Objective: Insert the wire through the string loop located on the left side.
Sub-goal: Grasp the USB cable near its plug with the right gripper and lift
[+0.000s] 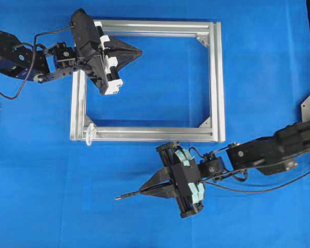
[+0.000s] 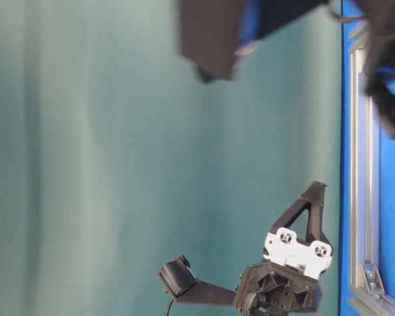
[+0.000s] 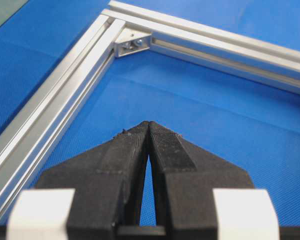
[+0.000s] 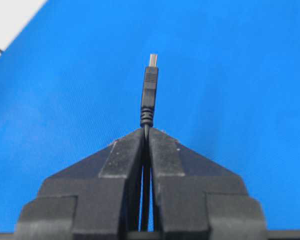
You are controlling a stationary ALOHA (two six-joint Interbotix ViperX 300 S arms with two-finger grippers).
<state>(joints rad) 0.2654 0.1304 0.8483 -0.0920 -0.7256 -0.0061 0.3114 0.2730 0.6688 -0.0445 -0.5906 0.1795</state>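
Right claw (image 4: 146,131) clamped on the wire (image 4: 149,90) (plug tip poking forward); left claw (image 3: 149,125) closed, empty, above the frame (image 1: 217,82); string loop (image 1: 89,135) apart.

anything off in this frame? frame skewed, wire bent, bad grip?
Nothing stands out. The aluminium frame lies flat and square, the string loop sits at its lower-left corner, and the right gripper is shut on the wire, plug pointing straight out. The left gripper is shut, empty.

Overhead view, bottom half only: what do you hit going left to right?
String loop on the frame's lower-left corner → wire plug tip → right end effector, shut on the wire → right arm.
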